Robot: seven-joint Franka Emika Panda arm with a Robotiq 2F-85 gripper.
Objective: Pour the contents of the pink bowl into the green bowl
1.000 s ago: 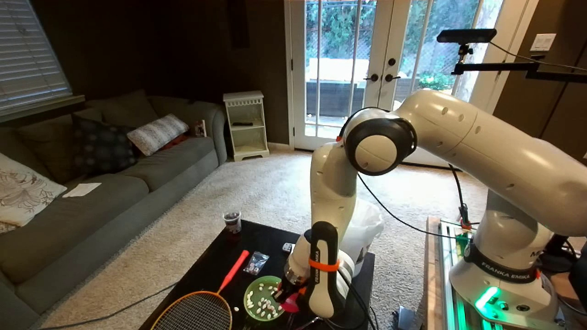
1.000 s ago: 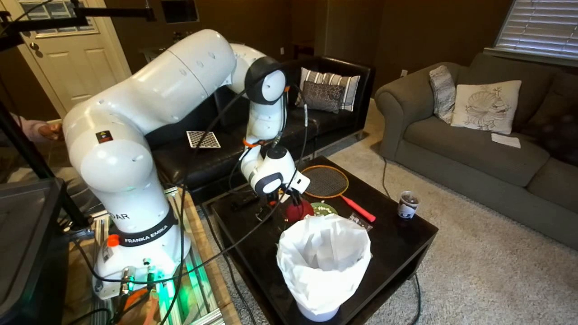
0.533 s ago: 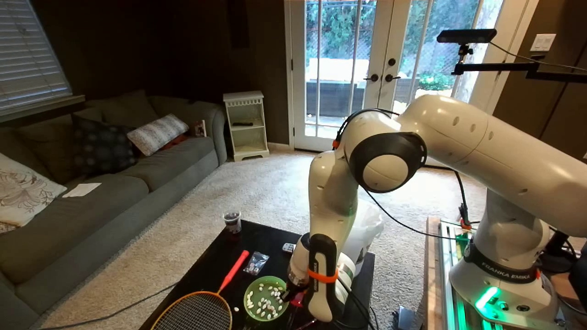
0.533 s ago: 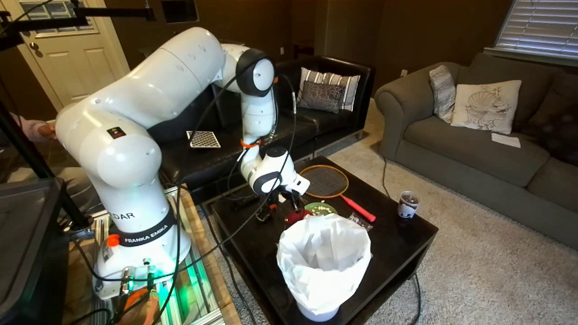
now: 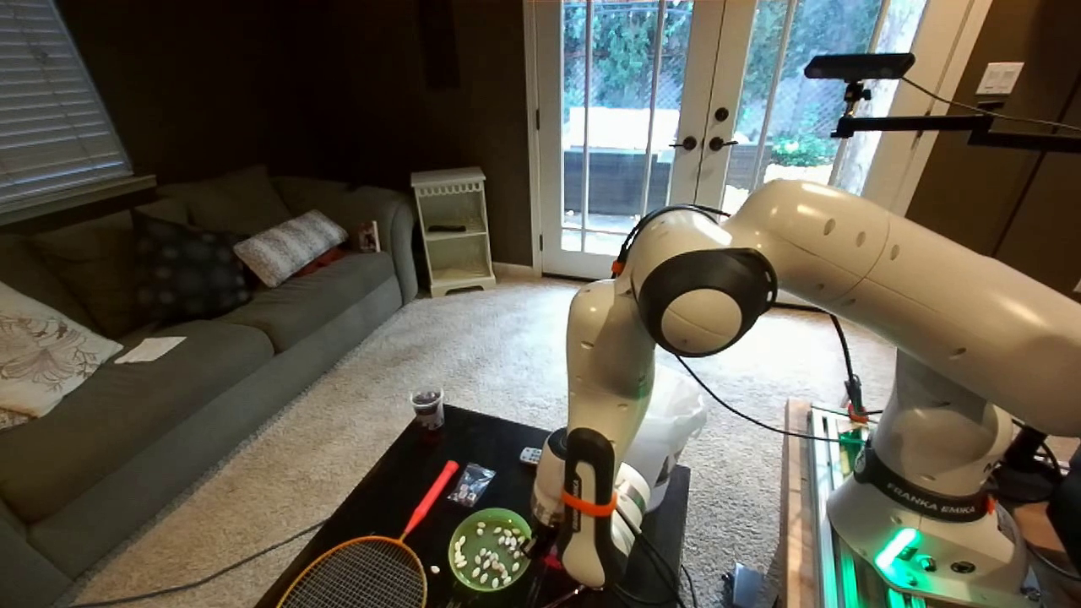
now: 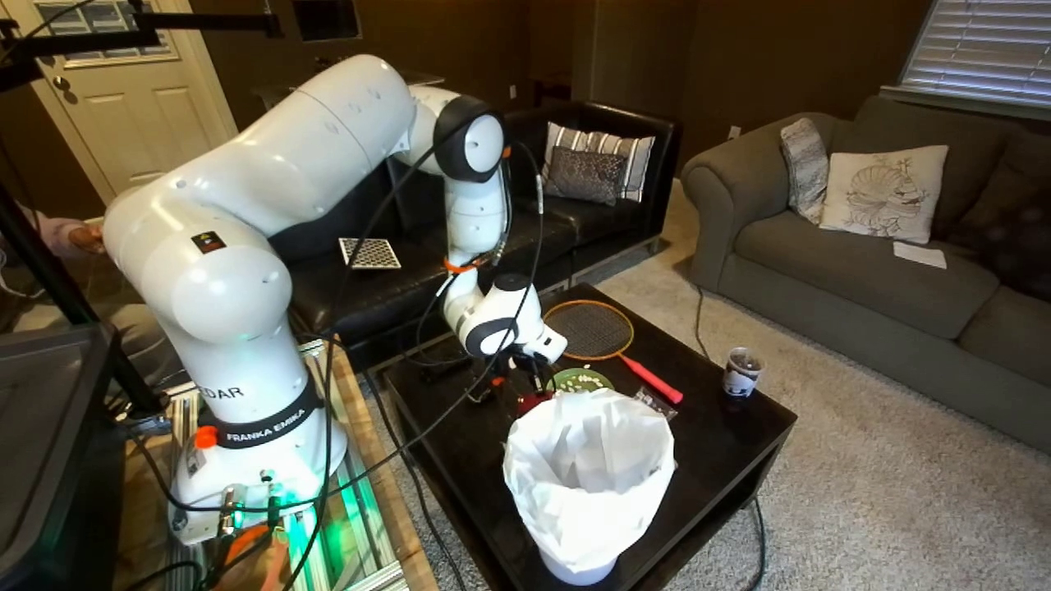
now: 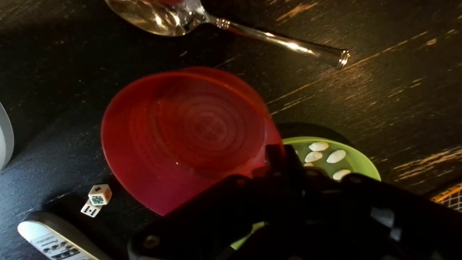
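My gripper [image 7: 279, 153] is shut on the rim of the pink bowl [image 7: 195, 133], which looks deep red in the wrist view. Ringed, bare plastic shows inside that bowl, while its near edge is hidden by the dark fingers. Beside and below it lies the green bowl [image 7: 362, 164], partly covered by my gripper. Pale seed-like contents [image 7: 336, 156] rest in the green bowl, spread over its bottom in an exterior view. There the gripper [image 5: 538, 545] is at the right edge of the green bowl [image 5: 502, 517], hiding most of the pink bowl [image 5: 552, 561].
A shiny spoon [image 7: 281, 40], two dice [image 7: 100, 195] and a remote [image 7: 57, 245] lie around the pink bowl. On the dark table are also a racket [image 5: 432, 498], a small packet [image 5: 473, 485], a cup [image 6: 741, 373] and a white-lined bin [image 6: 587, 501]. One stray bit [image 5: 435, 570] sits outside the green bowl.
My gripper has drawn back from over the green bowl toward the robot's base, with the pink bowl in it. The pink bowl has turned, and more of the green bowl shows.
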